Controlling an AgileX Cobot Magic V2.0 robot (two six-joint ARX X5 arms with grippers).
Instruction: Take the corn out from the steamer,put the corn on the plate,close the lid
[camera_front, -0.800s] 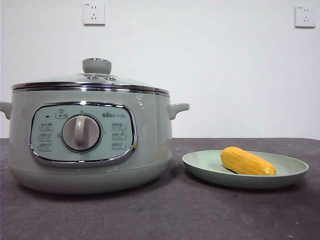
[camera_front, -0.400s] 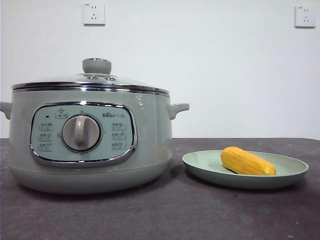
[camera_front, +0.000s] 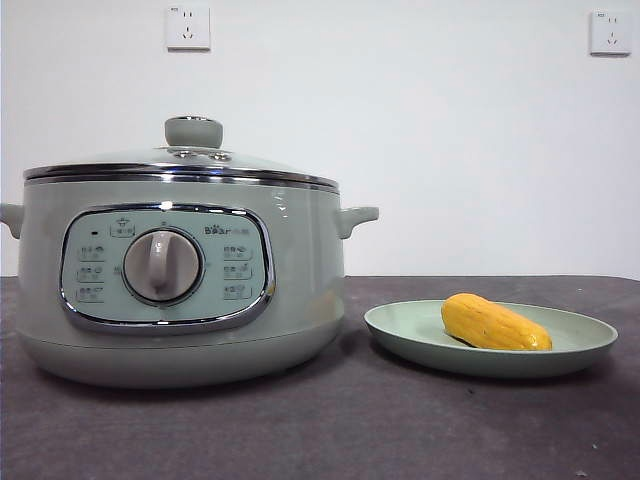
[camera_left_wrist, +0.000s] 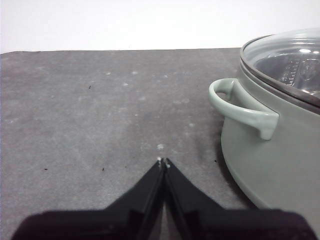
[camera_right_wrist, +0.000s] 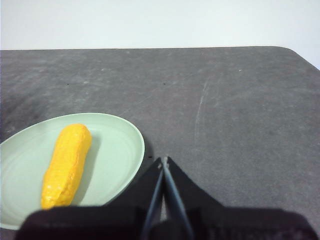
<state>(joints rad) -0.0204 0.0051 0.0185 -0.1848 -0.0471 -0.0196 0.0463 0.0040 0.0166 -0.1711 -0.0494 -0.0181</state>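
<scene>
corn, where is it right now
The corn lies on the plate, to the right of the closed steamer in the front view; the right gripper waits beside the plate.

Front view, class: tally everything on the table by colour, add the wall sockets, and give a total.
Pale green: 3, namely the steamer, the knob of its glass lid and the plate
Yellow-orange: 1, the corn on the plate
White: 2, the wall sockets
Total: 6
</scene>
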